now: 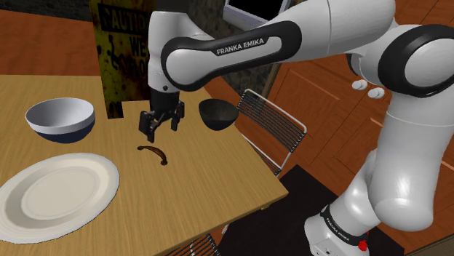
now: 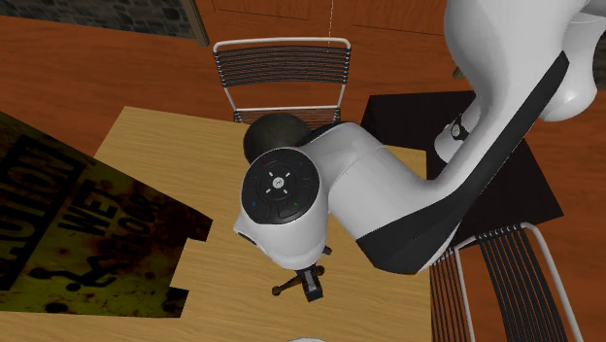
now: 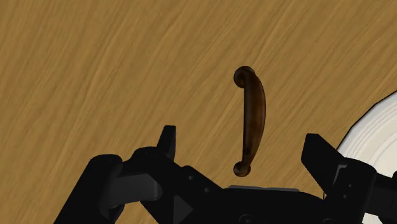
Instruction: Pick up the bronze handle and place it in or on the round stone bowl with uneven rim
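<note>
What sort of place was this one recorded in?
Probably a dining area in a house: a wooden table set with a white plate and a blue-and-white bowl, a wire-backed chair beside it, and a wooden floor.

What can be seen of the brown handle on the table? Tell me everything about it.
The handle is a slim, curved bar, dark glossy brown with a mottled, wood-like look, and it has a small round knob at each end. It lies flat on the wooden table and touches nothing else. It is beside the white plate but apart from it. The open gripper hangs above it, with a finger to either side, neither touching it.
</note>
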Controlling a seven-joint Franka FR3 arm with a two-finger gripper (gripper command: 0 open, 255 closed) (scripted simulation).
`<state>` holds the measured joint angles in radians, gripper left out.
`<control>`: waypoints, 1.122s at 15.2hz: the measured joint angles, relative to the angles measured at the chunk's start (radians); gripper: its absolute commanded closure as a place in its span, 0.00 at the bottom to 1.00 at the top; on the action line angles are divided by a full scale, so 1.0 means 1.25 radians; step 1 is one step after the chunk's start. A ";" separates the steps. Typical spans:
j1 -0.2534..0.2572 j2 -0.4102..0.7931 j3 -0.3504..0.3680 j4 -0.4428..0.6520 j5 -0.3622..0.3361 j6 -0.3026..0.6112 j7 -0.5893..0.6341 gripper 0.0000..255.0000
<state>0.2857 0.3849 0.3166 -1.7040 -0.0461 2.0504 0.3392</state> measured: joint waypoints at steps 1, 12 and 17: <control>0.014 0.043 -0.001 0.053 -0.013 -0.008 0.008 0.00; 0.036 0.116 -0.006 0.065 -0.035 0.052 0.021 0.00; 0.036 0.116 -0.006 0.064 -0.035 0.054 0.021 1.00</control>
<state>0.3307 0.5298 0.3093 -1.6246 -0.0899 2.1177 0.3652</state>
